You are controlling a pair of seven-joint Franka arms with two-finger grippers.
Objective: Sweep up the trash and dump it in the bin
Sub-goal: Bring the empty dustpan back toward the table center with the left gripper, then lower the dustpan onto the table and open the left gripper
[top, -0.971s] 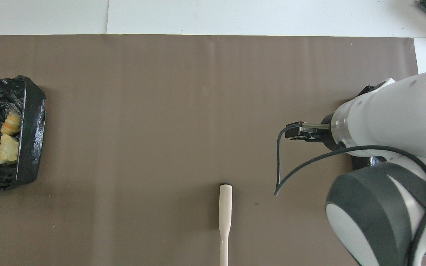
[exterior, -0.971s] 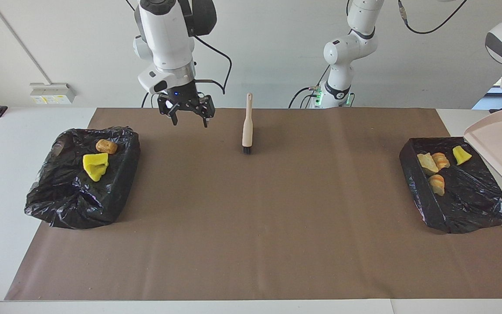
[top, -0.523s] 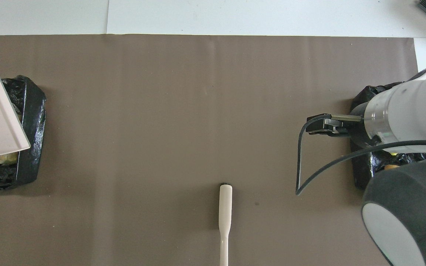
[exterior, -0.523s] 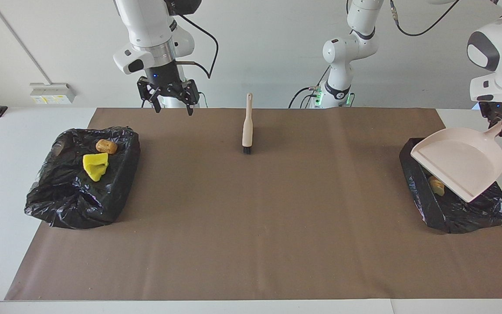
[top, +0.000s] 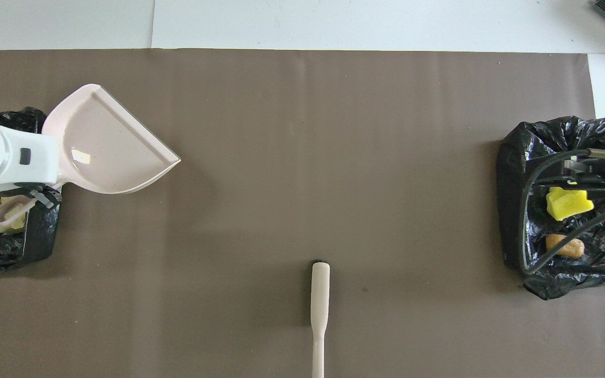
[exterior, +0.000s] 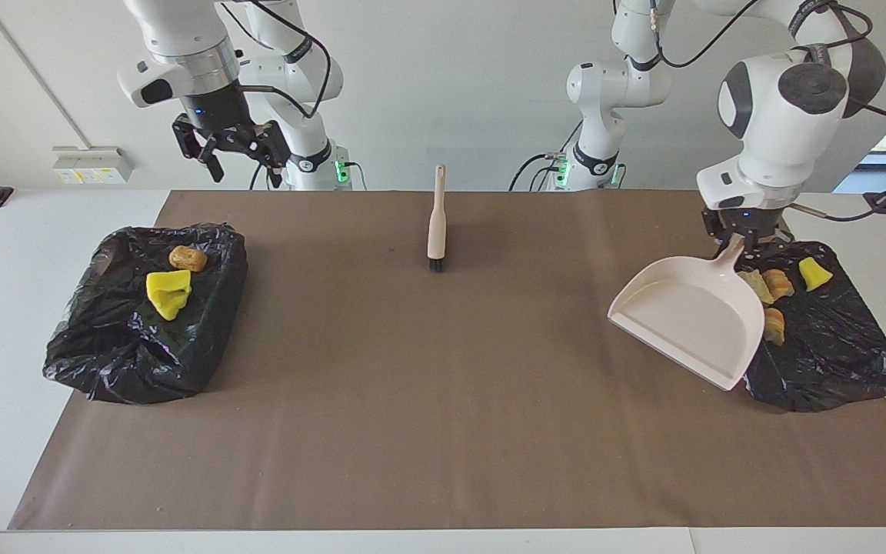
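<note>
- The left gripper [exterior: 747, 245] is clamped on the handle of the pink dustpan [exterior: 689, 319]. The empty pan hangs tilted over the brown mat [exterior: 443, 400], beside the bin [exterior: 835, 362] at the left arm's end.
- The trash [exterior: 774, 296] lies in this bin; two more pieces [exterior: 170, 285] lie in the other bin [exterior: 128, 346], so the dumping looks finished.
- The right gripper [exterior: 231, 150] is moving away with jaws apart, raised near that other bin.
- The brush [exterior: 436, 223] lies unused, between the bins.

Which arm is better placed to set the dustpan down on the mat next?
Left. Its hand already grips the dustpan by the handle over the mat; the right hand hangs open over its bin.
</note>
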